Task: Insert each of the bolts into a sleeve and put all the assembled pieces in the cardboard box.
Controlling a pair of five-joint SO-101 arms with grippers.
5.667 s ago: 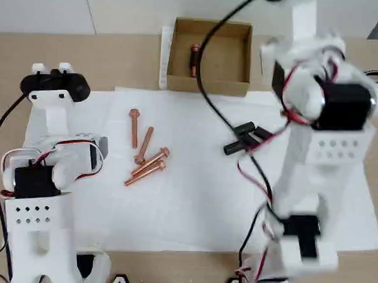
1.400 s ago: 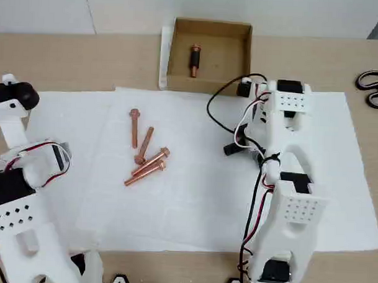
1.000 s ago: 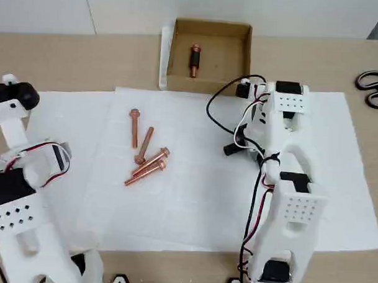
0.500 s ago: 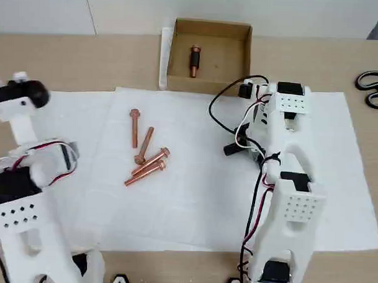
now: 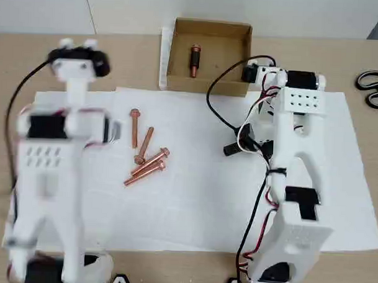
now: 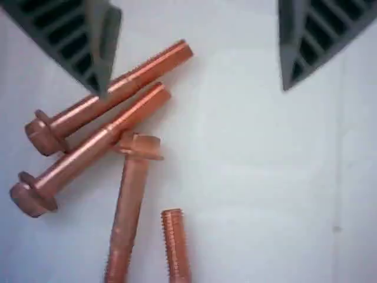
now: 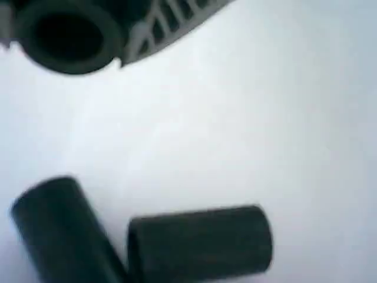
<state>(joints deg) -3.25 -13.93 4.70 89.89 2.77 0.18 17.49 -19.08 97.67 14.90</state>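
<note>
Loose copper: four bolts (image 5: 144,146) lie flat on the white paper (image 5: 193,204), left of centre in the high view.
Axes: the leftmost runs almost straight up the frame, head at its upper end. The next is a steep diagonal with its head at the lower end. The last two lie side by side on a shallower diagonal, heads to the upper right and tips to the lower left. The second one's head sits against that pair.
Left tool: the left gripper (image 6: 194,87) hangs over the bolts with its jaws spread wide. One fingertip overlaps a bolt of the pair in the left wrist view. It holds nothing.
Right tool: the right gripper (image 7: 118,35) is closed around the gripped sleeve (image 7: 70,59). The sleeve's open bore faces the wrist camera.
On the sheet: two loose sleeves (image 5: 234,148) lie on their sides right of centre, close together and at an angle to each other.
Box: the cardboard box (image 5: 241,56) sits at top centre, on the table (image 5: 86,57) just beyond the paper. Inside, one assembled piece (image 5: 195,59) lies with its long axis running up the frame.
In the way: a black cable (image 5: 218,108) loops from the right arm (image 5: 297,164) across the gap between box and sleeves. That arm covers part of the sleeves in the high view.
Elsewhere: scissors (image 5: 374,81) at the right edge; the left arm (image 5: 52,155) stands over the paper's left side.
</note>
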